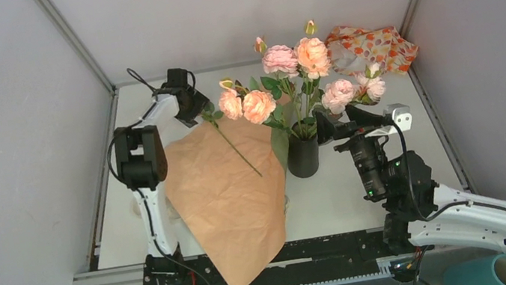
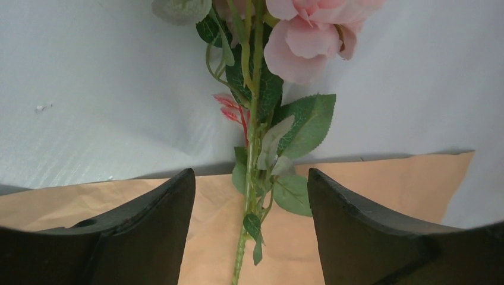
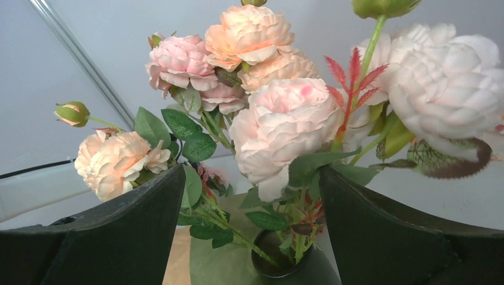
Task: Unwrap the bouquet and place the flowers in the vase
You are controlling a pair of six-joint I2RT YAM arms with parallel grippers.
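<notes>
Most roses stand in the vase at frame centre. One stem lies on the flattened paper wrap, centre-left. The left fingers straddle it, open; the right fingers gape empty by the vase.

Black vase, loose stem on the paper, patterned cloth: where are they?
black vase (image 1: 303, 159), top view, its outer wall.
loose stem (image 1: 239, 149), top view, middle of the stem.
patterned cloth (image 1: 372, 45), top view, its centre.
</notes>
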